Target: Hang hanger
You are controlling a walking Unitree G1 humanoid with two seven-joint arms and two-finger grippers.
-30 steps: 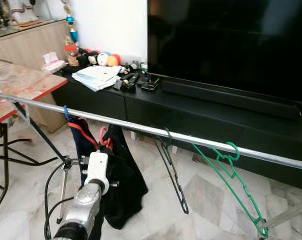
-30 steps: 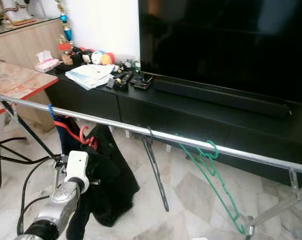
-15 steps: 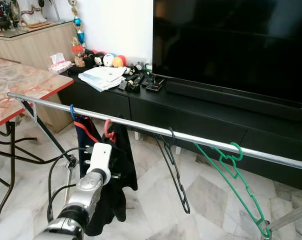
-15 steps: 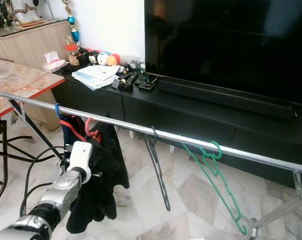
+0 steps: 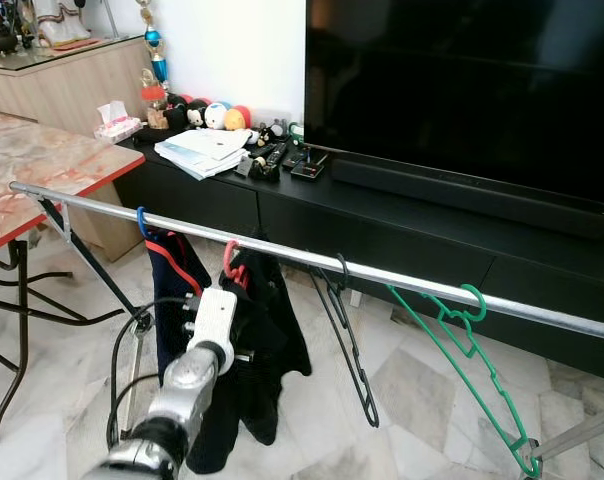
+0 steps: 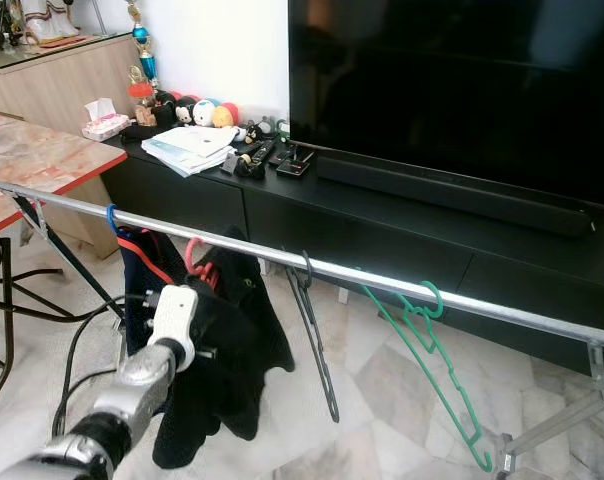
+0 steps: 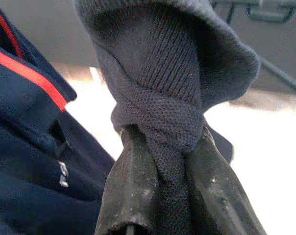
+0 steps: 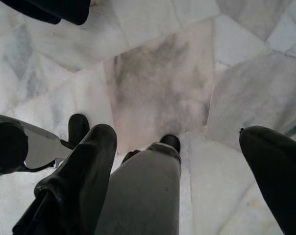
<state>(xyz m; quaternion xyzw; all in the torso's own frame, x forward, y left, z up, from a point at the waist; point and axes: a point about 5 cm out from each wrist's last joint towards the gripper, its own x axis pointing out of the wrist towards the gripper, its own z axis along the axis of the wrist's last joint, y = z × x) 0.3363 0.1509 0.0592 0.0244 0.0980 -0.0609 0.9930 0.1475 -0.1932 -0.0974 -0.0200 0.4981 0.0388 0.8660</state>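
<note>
Eye views: left arm (image 5: 197,365) raised toward a metal rail (image 5: 382,277) that runs across the scene. Its gripper end is buried in a black garment (image 5: 267,340) hanging from a red hanger (image 5: 230,262) not yet hooked over the rail, just above the gripper. Beside the garment, on the side away from the TV stand's middle, a navy garment (image 5: 167,290) with red trim hangs from a blue hook (image 5: 141,218). Farther along the rail on the gripper's other side: a bare black hanger (image 5: 347,340), then a green hanger (image 5: 472,370), both hooked on the rail and apart from each other. Beyond the rail, a black TV stand (image 5: 402,225) carrying a TV (image 5: 462,90), papers (image 5: 202,152) and small toys. A red-edged tabletop (image 5: 37,175) is at the far left.

Left wrist view: left gripper (image 7: 172,169) clamped on a bunched fold of the black garment, fabric pinched between both fingers (image 7: 131,186). Navy garment lies close alongside.

Right wrist view: right gripper (image 8: 182,171) hangs over marble floor (image 8: 162,73); fingers apart, holding nothing.
</note>
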